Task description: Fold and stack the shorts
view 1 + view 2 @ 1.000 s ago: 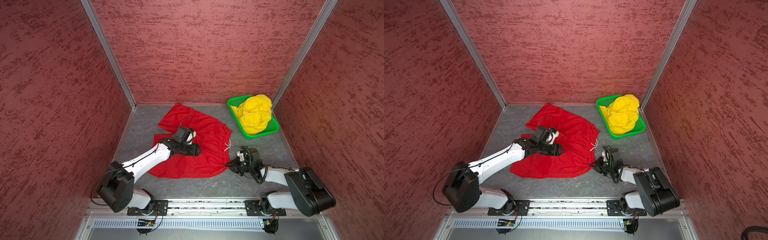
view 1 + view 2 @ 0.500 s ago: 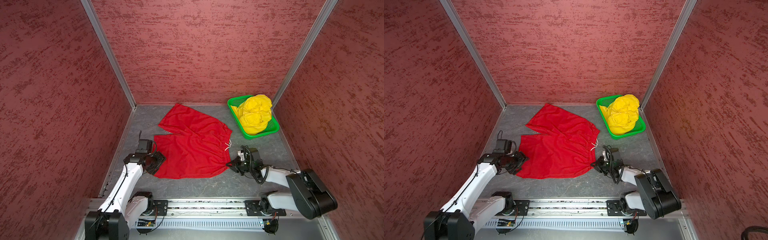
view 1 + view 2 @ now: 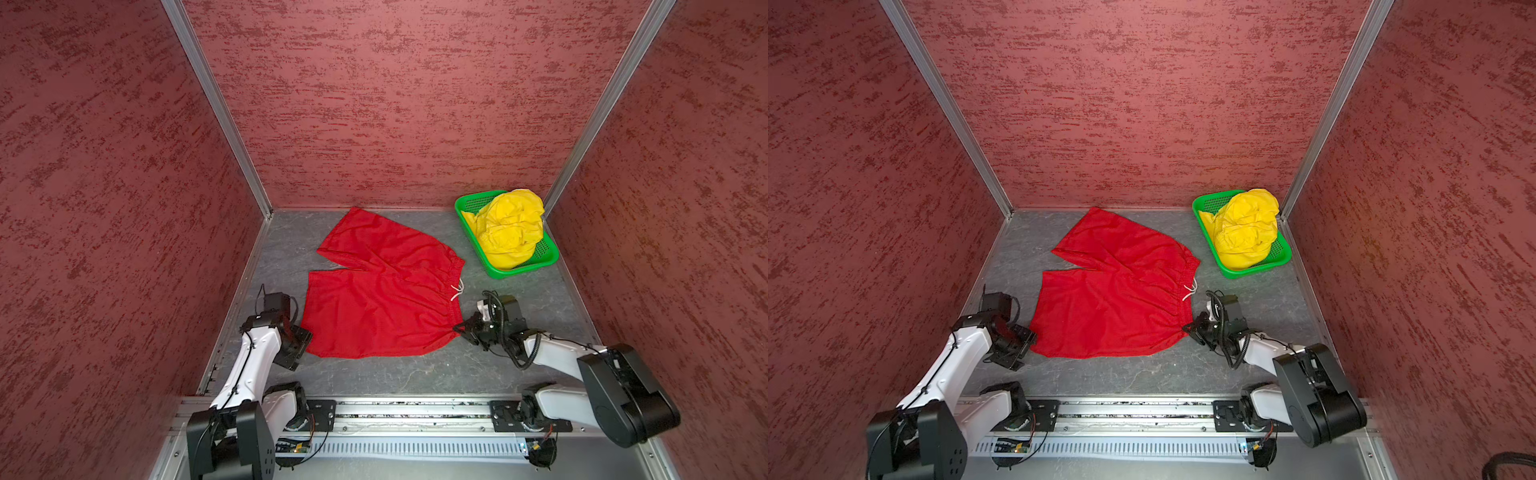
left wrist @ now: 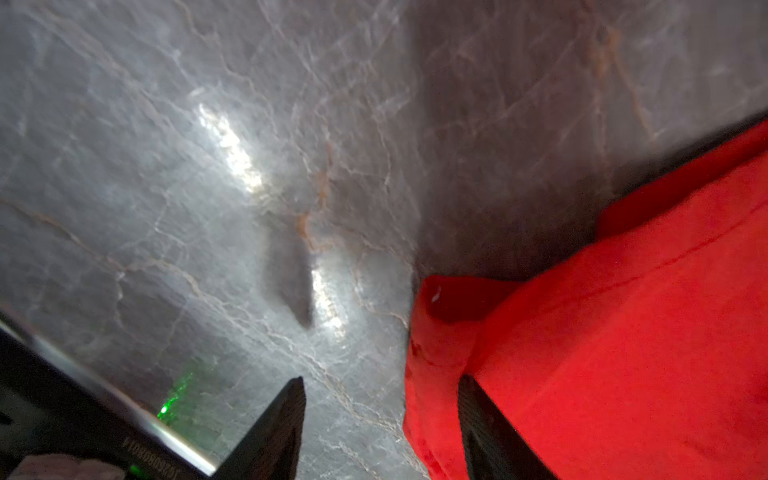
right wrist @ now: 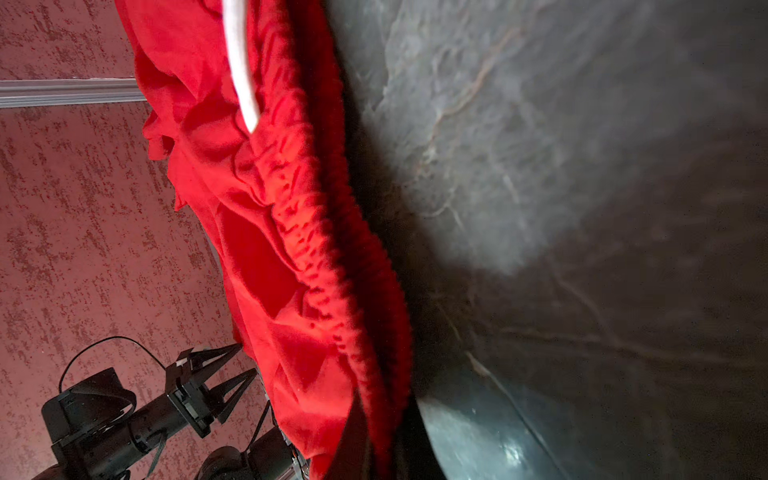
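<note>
One pair: red shorts (image 3: 382,299) lengthwise left-right, waistband (image 3: 455,291) right | left gripper (image 3: 303,343) spread | right gripper (image 3: 460,329) pinching waistband

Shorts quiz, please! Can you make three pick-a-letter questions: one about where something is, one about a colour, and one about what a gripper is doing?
1. Where are the yellow shorts?
A) on the table
B) in the basket
C) in a gripper

2. What colour is the drawstring on the red shorts?
A) white
B) black
C) green

3. The right gripper is:
A) open above the basket
B) shut on the red shorts
C) shut on nothing

Answers:
1 B, they sit heaped in the green basket in both top views.
2 A, it shows white against the red cloth.
3 B, the cloth bunches to a point at its tips.
</note>
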Controlling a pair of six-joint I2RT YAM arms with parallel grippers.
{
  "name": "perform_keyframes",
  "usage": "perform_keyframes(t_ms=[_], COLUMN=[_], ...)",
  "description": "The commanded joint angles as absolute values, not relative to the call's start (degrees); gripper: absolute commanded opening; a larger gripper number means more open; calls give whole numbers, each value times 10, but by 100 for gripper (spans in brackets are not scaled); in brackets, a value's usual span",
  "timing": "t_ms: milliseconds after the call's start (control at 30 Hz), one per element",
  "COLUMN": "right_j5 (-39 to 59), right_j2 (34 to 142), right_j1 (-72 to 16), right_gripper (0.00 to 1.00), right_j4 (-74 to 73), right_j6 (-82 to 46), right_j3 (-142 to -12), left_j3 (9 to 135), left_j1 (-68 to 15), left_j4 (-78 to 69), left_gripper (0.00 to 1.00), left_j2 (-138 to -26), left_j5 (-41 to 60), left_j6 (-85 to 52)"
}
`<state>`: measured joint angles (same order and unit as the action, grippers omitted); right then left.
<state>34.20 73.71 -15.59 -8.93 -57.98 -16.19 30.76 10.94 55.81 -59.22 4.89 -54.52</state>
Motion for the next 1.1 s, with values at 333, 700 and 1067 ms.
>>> perform_keyframes(t_ms=[333, 700, 1067], right_j5=[329, 321, 251], right_j2=[729, 707, 491], right_j1=[-156, -156, -219], right_gripper=[4, 1, 0], right_j4=[-78, -39, 162], right_j6=[-576, -565, -611], right_j3=[-173, -179, -143], left_j3=[303, 309, 333], left_j1=[120, 130, 133], left_j4=[469, 476, 616], left_gripper=[49, 6, 0], left_j2=[-640, -652, -475], left_j5=[57, 45, 37], left_j6=[-534, -536, -551])
